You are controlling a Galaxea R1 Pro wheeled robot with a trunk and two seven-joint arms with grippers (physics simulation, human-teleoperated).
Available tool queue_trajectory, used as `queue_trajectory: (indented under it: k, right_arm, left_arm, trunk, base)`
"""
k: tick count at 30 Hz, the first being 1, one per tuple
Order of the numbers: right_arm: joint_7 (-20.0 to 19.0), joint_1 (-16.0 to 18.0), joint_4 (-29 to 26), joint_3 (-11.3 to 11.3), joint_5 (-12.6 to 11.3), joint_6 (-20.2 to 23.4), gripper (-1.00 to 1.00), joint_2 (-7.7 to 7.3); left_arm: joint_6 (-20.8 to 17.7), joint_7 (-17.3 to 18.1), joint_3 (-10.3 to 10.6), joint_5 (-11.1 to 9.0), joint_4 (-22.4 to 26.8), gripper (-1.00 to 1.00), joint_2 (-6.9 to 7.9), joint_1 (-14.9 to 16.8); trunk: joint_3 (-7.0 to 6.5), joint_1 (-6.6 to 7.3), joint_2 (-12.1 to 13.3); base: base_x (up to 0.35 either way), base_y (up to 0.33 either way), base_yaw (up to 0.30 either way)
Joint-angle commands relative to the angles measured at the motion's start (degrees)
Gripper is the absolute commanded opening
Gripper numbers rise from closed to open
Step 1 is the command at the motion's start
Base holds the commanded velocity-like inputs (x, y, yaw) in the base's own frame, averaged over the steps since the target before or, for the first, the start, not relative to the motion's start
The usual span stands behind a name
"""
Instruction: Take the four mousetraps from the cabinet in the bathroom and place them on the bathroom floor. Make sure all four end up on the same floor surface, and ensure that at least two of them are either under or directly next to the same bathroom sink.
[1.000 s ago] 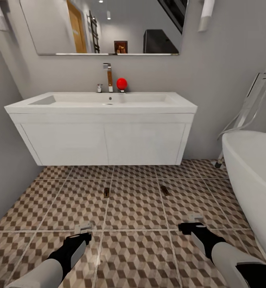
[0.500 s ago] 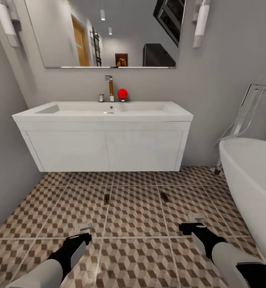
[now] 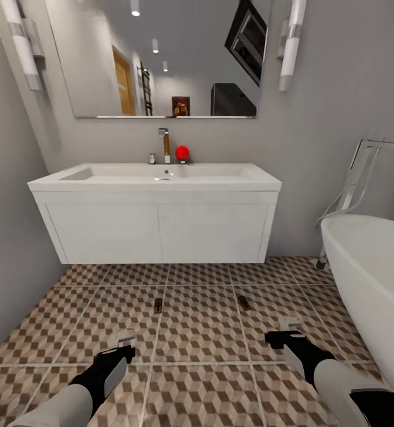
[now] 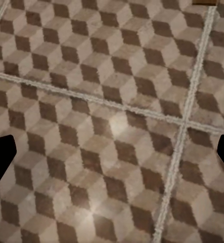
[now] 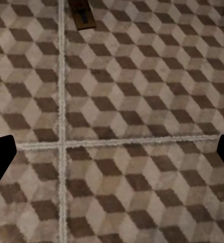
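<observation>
Two mousetraps lie on the cube-patterned bathroom floor [image 3: 203, 332] just in front of the white vanity: the left mousetrap [image 3: 158, 305] and the right mousetrap [image 3: 243, 302]. Above them the bathroom sink [image 3: 161, 176] tops the vanity unit, with a chrome tap [image 3: 163, 144]. My left gripper [image 3: 126, 339] hovers low over the tiles, short of the left trap, open and empty [image 4: 112, 154]. My right gripper [image 3: 291, 325] is likewise open and empty [image 5: 112, 154], with the right mousetrap [image 5: 81, 12] a little ahead of it. A brown corner of the left mousetrap [image 4: 205, 2] peeks in at the left wrist view's edge.
A white bathtub [image 3: 369, 279] stands close on the right, with a chrome floor tap [image 3: 363, 172] behind it. A grey wall [image 3: 7, 237] closes the left side. A red ball-shaped object [image 3: 182, 152] sits by the sink tap, under a large mirror [image 3: 161, 53].
The whole head view has slid downward as the camera rose or tilted up, showing more mirror. Both arms and both mousetraps keep their places.
</observation>
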State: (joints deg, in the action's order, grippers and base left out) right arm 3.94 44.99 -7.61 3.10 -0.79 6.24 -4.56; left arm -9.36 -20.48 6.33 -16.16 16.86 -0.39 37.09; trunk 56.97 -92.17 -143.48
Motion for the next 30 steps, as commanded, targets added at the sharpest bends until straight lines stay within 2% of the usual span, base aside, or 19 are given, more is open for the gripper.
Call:
queue_trajectory:
  k: [1,12,13,20,21,30]
  right_arm:
    - [0.2,0.0,-0.1,0.3,-0.1,0.5,1.00,-0.01]
    - [0.5,0.0,0.2,0.3,-0.1,0.4,1.00,-0.21]
    - [0.6,0.0,3.1,0.3,-0.2,-0.6,1.00,-0.71]
    - [0.7,0.0,4.2,0.4,-0.3,-2.7,1.00,-0.78]
    - [1.0,0.0,5.4,0.4,-0.2,-3.5,1.00,-0.80]
    - [1.1,0.0,6.6,0.4,-0.2,-6.2,1.00,-0.80]
  left_arm:
    - [-0.3,-0.4,0.5,-0.5,0.1,1.00,0.04,0.0]
    - [-0.3,-0.4,0.4,-0.8,-0.1,1.00,0.07,0.0]
    - [-0.3,-0.5,0.4,-0.9,-0.5,1.00,0.06,0.0]
    - [-0.2,-0.5,0.4,-1.1,-0.8,1.00,0.09,0.0]
    - [-0.2,-0.5,0.4,-2.4,-0.8,1.00,0.09,0.0]
    - [-0.1,-0.4,0.4,-4.7,-0.9,1.00,0.08,0.0]
  trunk:
    - [-0.17,0.04,0.0]
    - [-2.61,0.32,0.1]
    - [-2.83,0.34,0.2]
    - [-4.34,0.72,0.6]
    - [-4.52,0.94,1.0]
    - [-6.14,2.91,4.6]
  base:
    - [0.000,0.000,0.000]
    - [0.000,0.000,0.000]
    - [0.000,0.000,0.000]
    - [0.000,0.000,0.000]
    - [0.000,0.000,0.000]
    - [0.000,0.000,0.000]
